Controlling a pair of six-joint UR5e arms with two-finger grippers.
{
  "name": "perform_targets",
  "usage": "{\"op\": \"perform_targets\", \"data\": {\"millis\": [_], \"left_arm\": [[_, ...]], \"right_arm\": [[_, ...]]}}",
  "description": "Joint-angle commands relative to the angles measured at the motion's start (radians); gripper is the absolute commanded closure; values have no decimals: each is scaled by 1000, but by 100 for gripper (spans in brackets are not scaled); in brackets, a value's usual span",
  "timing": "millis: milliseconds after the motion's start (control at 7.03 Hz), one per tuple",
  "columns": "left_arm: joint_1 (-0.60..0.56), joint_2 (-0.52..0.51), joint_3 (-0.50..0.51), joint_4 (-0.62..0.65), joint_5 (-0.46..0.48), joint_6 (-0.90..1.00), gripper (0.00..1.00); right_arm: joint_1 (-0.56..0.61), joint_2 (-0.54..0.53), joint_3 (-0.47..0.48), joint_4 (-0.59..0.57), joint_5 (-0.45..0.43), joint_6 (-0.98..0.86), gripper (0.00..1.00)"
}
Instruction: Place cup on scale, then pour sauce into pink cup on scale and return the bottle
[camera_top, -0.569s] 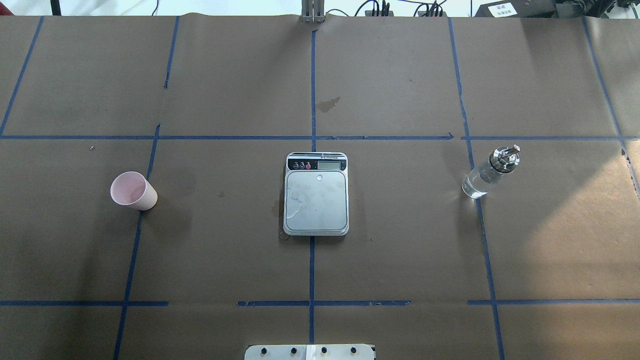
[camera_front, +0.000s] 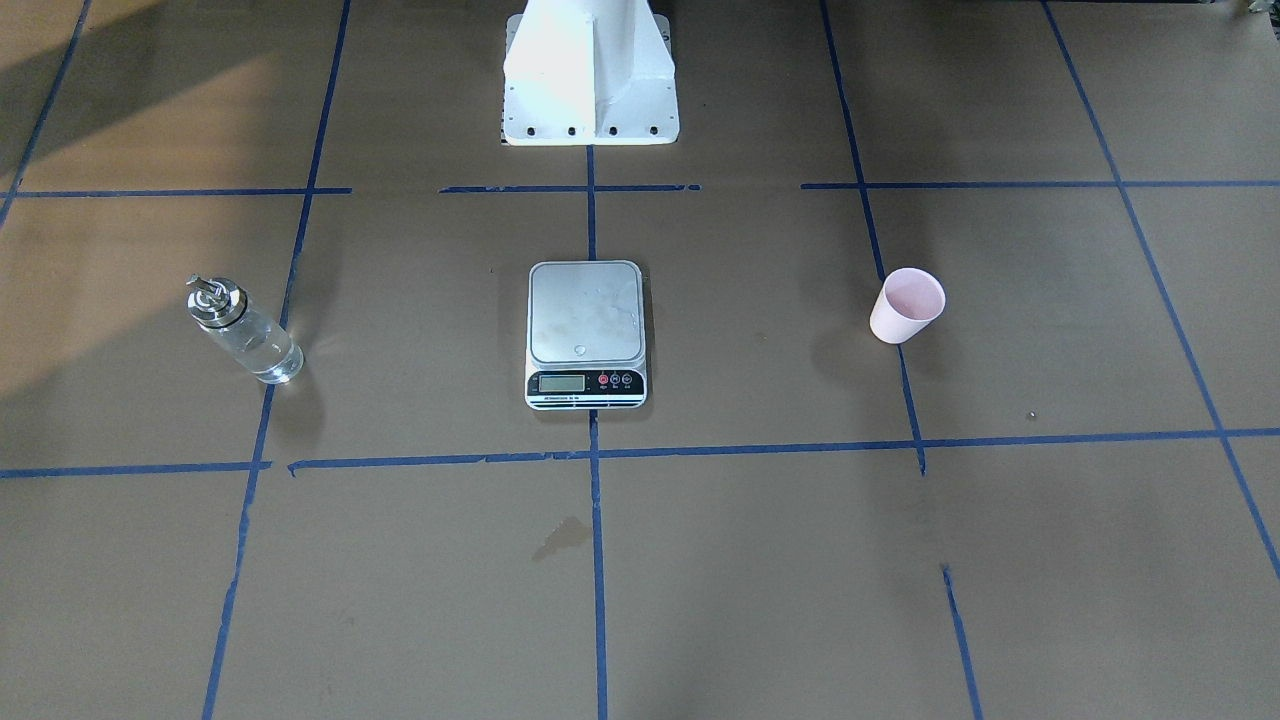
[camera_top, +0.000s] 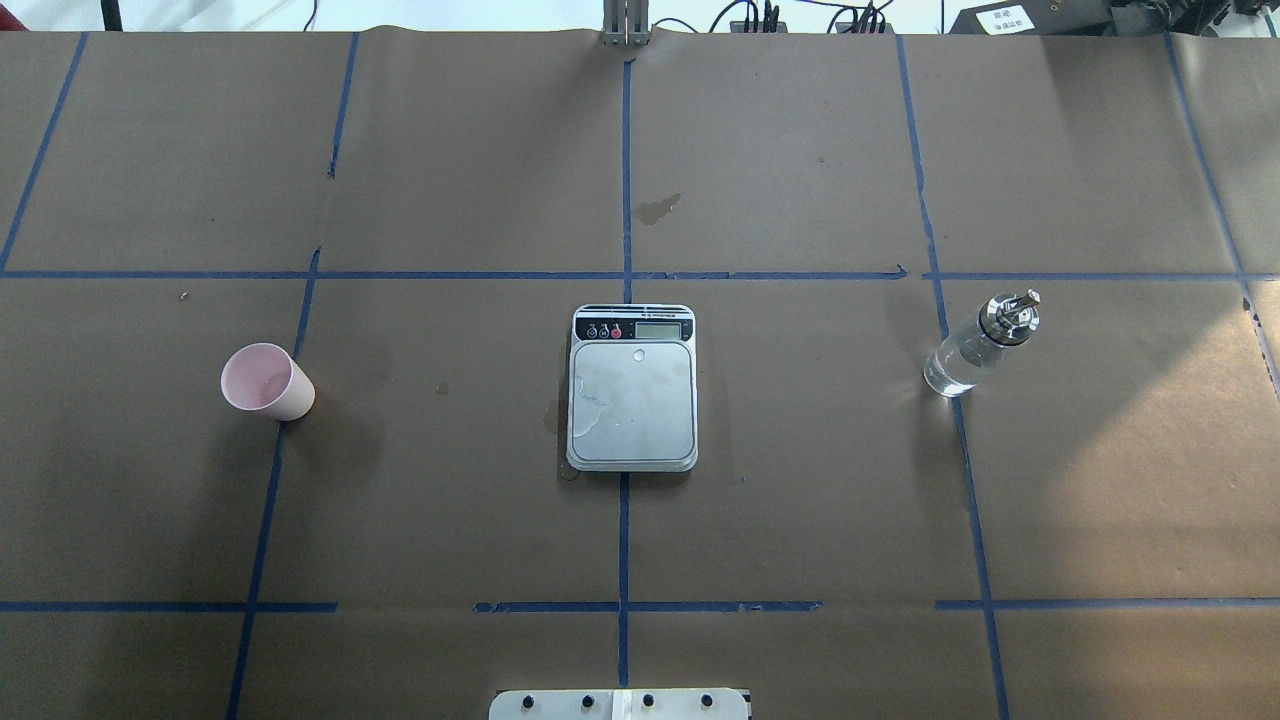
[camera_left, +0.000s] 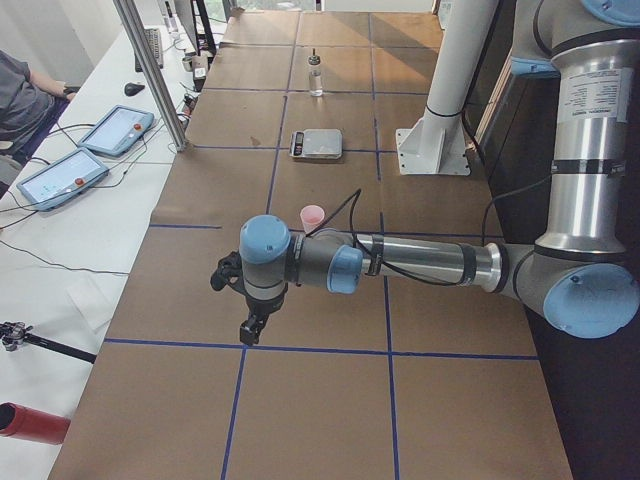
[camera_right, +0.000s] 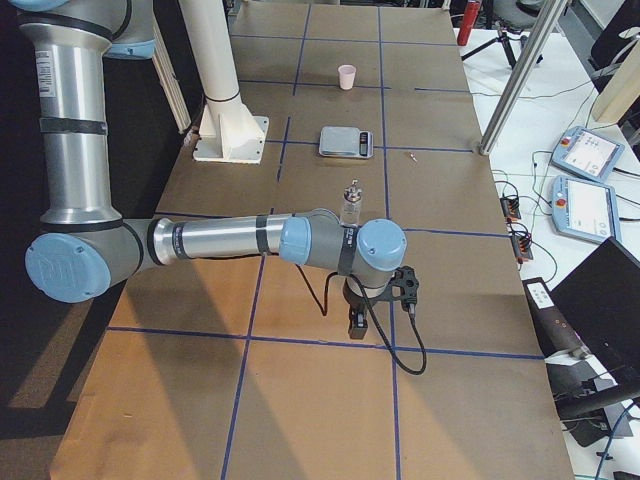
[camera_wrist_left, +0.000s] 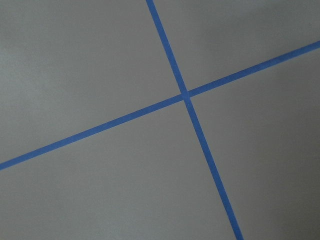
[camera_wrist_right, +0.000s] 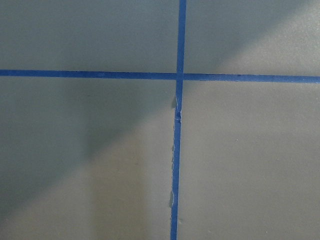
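Note:
The pale pink cup (camera_top: 265, 382) stands upright on the table's left part, apart from the scale (camera_top: 632, 400) at the centre, whose silver platform is bare. The clear glass bottle (camera_top: 980, 345) with its silver pourer cap stands upright at the right, with clear sauce in it. My left gripper (camera_left: 252, 328) shows only in the exterior left view, hanging over the table well short of the cup (camera_left: 313, 215). My right gripper (camera_right: 357, 322) shows only in the exterior right view, short of the bottle (camera_right: 351, 205). I cannot tell whether either is open or shut.
Brown paper with blue tape lines (camera_top: 624, 180) covers the table. The robot's white base (camera_front: 588, 80) stands on the near side of the scale. A small stain (camera_top: 657, 208) lies beyond the scale. Both wrist views show only paper and tape crossings. Tablets (camera_left: 115, 130) lie on a side bench.

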Motion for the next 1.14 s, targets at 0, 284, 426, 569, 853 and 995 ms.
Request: {"op": "perform_targets", "data": {"millis": [0, 284, 426, 569, 853, 995], "left_arm": [[47, -76, -52, -16, -22, -40, 0], [96, -99, -52, -17, -175, -183, 0], [149, -101, -93, -58, -229, -438, 0], [241, -81, -157, -115, -195, -674, 0], [424, -69, -226, -187, 1, -1055, 0], [534, -67, -236, -257, 120, -1297, 0]], "right_arm": [[0, 2, 0, 9, 0, -1, 0], [0, 2, 4, 55, 2, -1, 0], [0, 8, 3, 57, 2, -1, 0], [0, 19, 7, 58, 3, 1, 0], [0, 36, 15, 67, 2, 24, 0], [0, 24, 12, 93, 2, 41, 0]]}}
